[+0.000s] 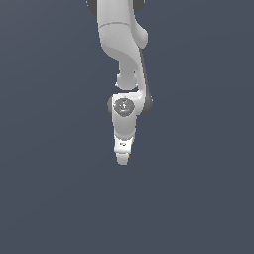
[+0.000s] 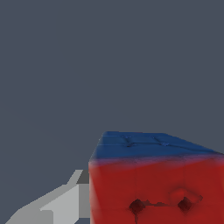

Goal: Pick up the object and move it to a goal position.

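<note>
You have open grey floor on every side of the gripper; only the cube crowds its fingers.

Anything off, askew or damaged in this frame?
Nothing stands out. The gripper points down, and a sliver of orange shows at its tip. In the wrist view the cube sits right beside one finger, red face with dark marks, blue face adjoining. The cube looks intact.

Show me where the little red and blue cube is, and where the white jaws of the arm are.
Red and blue blocky cube (image 2: 153, 183): wrist view, its red face.
White gripper (image 1: 122, 158): exterior view, tip of the jaws.
Pale finger (image 2: 57, 205): wrist view, its flat side.
</note>
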Controlling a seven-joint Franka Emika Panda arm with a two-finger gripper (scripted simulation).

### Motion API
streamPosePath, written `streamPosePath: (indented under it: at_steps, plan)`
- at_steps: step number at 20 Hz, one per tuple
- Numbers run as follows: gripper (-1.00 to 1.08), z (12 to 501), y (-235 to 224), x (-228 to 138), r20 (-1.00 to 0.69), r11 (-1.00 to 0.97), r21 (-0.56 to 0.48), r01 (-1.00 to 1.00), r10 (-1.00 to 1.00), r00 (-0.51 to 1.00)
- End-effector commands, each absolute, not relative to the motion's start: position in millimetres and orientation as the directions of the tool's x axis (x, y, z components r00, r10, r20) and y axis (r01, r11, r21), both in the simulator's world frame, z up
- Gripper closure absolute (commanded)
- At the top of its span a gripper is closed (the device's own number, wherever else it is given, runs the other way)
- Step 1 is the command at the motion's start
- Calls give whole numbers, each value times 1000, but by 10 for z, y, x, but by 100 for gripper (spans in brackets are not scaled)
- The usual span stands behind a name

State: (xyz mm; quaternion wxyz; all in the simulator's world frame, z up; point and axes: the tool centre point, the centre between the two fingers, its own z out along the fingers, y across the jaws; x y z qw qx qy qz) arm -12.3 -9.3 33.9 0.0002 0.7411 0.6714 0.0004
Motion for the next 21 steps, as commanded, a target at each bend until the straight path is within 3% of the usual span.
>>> streamPosePath:
  at_steps: [1,14,21]
  plan:
    - [108,341,-153,-135,0,-100,1,995,995,100]
    - [108,359,-1044,-332,0,-101,1,995,995,101]
    - [108,363,-1234,-361,0,-101,1,995,995,101]
